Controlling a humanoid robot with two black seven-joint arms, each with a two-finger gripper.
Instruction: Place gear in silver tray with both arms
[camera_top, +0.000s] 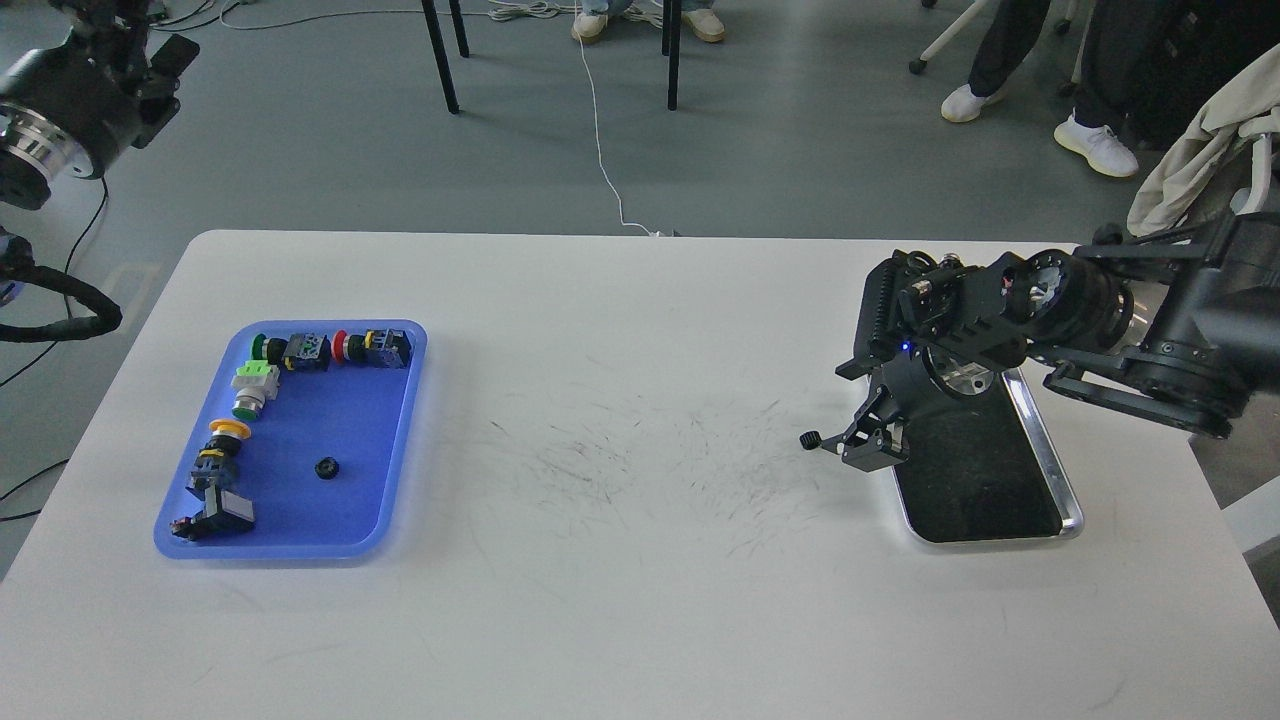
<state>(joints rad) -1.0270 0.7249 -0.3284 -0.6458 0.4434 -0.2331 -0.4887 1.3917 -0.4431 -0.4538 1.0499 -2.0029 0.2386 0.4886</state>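
A small black gear (810, 439) lies on the white table just left of the silver tray (1060, 488), whose dark floor holds nothing. My right gripper (858, 446) hangs low over the tray's left rim, fingers pointing down and spread. One fingertip is right beside the gear, and I cannot tell whether it touches it. A second black gear (325, 467) lies in the blue tray (395, 480) at the left. My left arm is raised off the table at the top left. Its gripper (160, 52) is dark and small, and its fingers cannot be told apart.
The blue tray also holds several push-button switches (300, 352) along its far and left sides. Chair legs, a white cable and people's feet are on the floor beyond the table. A cloth (1190, 160) hangs at the far right.
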